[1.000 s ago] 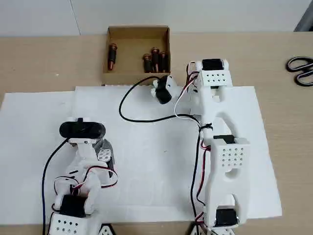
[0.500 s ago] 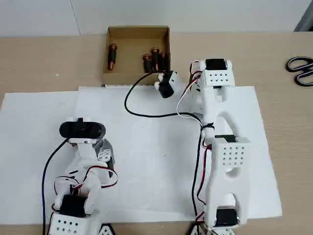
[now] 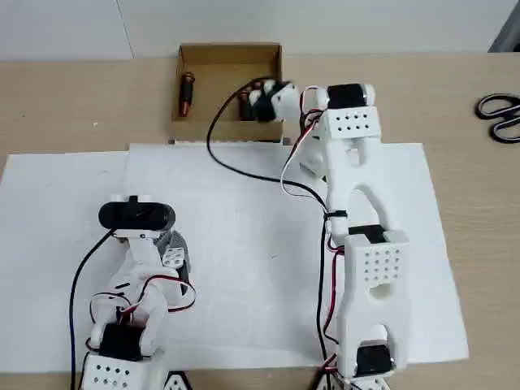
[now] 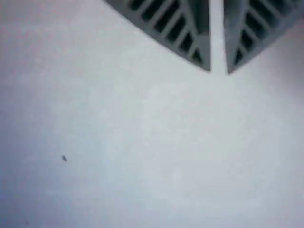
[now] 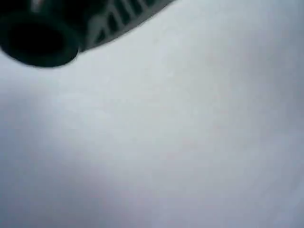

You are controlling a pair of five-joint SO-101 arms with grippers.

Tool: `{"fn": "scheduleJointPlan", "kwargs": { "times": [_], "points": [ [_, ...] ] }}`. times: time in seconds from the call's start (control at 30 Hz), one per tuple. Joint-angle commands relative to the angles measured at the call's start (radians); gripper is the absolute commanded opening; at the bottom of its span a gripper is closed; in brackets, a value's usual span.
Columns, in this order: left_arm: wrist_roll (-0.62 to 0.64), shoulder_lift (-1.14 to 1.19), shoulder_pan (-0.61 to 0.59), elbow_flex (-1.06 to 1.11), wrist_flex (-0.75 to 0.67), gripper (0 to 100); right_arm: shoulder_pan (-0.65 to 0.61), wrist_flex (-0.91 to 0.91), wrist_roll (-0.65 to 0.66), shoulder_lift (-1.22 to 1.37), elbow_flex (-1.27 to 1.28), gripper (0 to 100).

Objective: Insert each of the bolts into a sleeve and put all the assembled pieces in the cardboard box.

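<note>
1. Left gripper [image 4: 217, 69] hung close over the white paper [image 3: 244, 244], its two ribbed fingers [image 4: 190, 33] drawn together with only a slit between them and nothing in it.
2. At the end of the stretched-out arm, the right gripper [image 3: 262, 103] sat over the white paper, short of the cardboard box [image 3: 230, 52]. Whether it was clenched, released or grasping anything could not be told.
3. Inside the box, one assembled piece [image 3: 187, 92] lay alone near the left wall. A second piece [image 3: 243, 104] showed just beside the right arm's wrist camera, which covered the rest of that corner.
4. The box stood on a wooden table [image 3: 81, 97], just beyond the far edge of the paper, and a pale wall [image 3: 325, 24] ran behind the table.
5. Counted: two arms, one box, two pieces plainly seen, and one pair of scissors [image 3: 500, 116] on bare wood, well apart to the right.
</note>
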Motion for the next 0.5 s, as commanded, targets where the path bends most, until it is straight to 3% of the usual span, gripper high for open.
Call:
{"fn": "scheduleJointPlan", "kwargs": {
  "times": [0.0, 0.27, 0.47],
  "points": [
    [0.002, -0.012, 0.003, -0.004, -0.026, 1, -0.018, 0.021, -0.135, -0.114, -0.052, 0.4],
    [0.002, -0.012, 0.005, -0.004, -0.026, 1, -0.035, 0.035, -0.388, -0.188, -0.012, 0.3],
    [0.002, -0.012, 0.002, -0.004, -0.020, 1, -0.062, 0.035, -0.588, -0.375, 0.242, 0.3]
  ]
}}
